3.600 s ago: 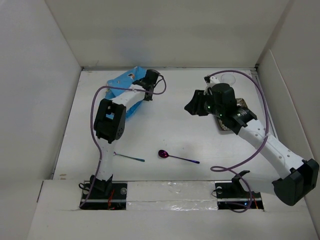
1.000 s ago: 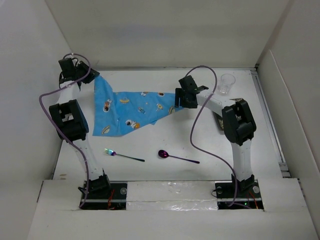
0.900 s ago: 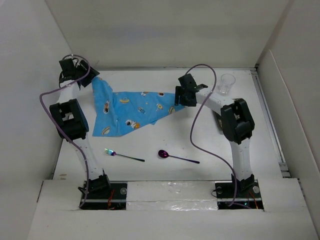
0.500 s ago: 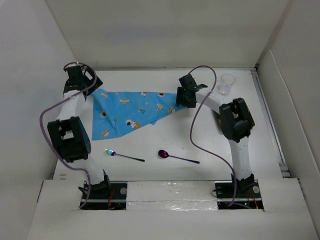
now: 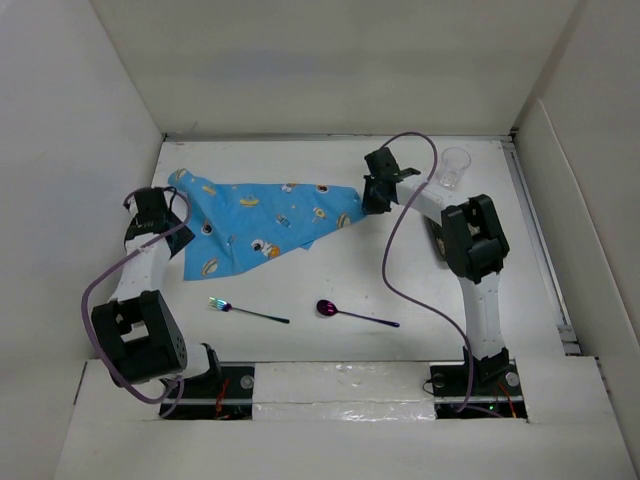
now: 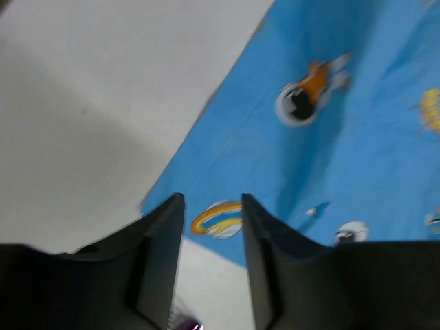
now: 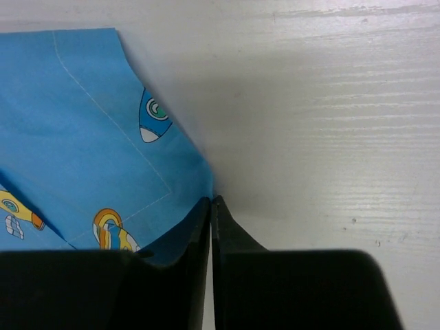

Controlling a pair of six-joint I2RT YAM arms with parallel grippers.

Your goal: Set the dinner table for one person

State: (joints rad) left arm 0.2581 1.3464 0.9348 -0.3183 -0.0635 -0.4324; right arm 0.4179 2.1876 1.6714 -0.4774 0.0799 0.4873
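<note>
A blue cartoon-print cloth (image 5: 255,220) lies spread flat on the white dinner table (image 5: 420,290), towards the back. My left gripper (image 5: 158,222) hovers over the cloth's left edge. In the left wrist view its jaws (image 6: 212,201) stand apart with nothing between them, above the cloth (image 6: 330,124) near a rainbow print. My right gripper (image 5: 371,199) is at the cloth's right corner. In the right wrist view it (image 7: 211,199) is shut, tips right at the edge of the cloth (image 7: 82,137). The cloth's edge is pinched between the jaws.
A fork (image 5: 246,310) and a purple spoon (image 5: 352,314) lie on the table nearer the arm bases. A clear glass (image 5: 453,168) stands at the back right. White walls close in the left, back and right sides.
The left arm moved from the far left corner towards the near side, and the cloth's left end now lies flat. The right gripper went from open to shut at the right corner.
</note>
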